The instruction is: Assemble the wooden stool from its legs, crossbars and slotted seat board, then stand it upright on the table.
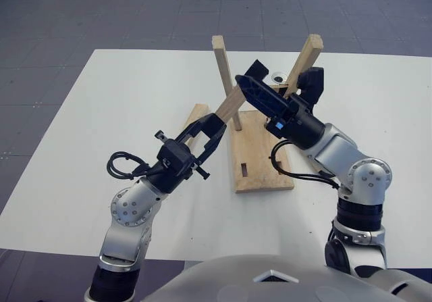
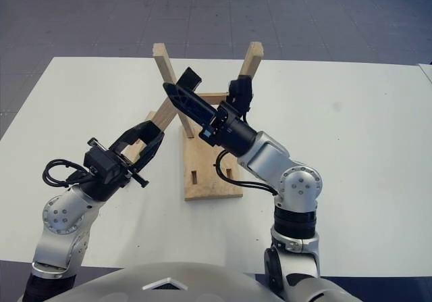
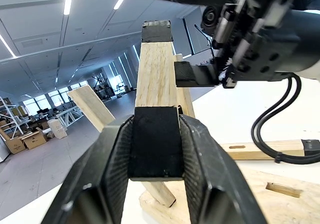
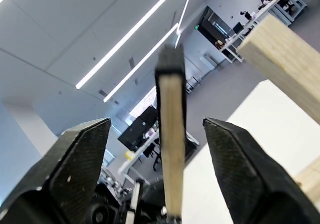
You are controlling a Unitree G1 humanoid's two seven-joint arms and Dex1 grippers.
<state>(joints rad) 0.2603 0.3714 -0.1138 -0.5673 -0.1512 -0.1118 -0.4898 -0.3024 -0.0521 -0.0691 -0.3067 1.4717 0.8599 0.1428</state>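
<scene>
The slotted seat board (image 1: 262,170) lies flat on the white table (image 1: 115,106). Two wooden legs (image 1: 222,65) (image 1: 307,55) rise from its far end, leaning apart. My left gripper (image 1: 213,129) is shut on the lower end of a wooden crossbar (image 1: 231,105), holding it slanted up toward the legs. In the left wrist view the fingers (image 3: 120,159) clamp this crossbar (image 3: 156,73) at its black-taped part. My right gripper (image 1: 247,74) stands open around the crossbar's upper end. In the right wrist view the crossbar (image 4: 172,149) stands between the fingers (image 4: 80,169) with a gap on each side.
Another wooden piece (image 1: 196,115) lies on the table just left of the board, partly behind my left gripper. A small round white item (image 1: 277,79) sits between the two standing legs. The table's left and right sides are bare.
</scene>
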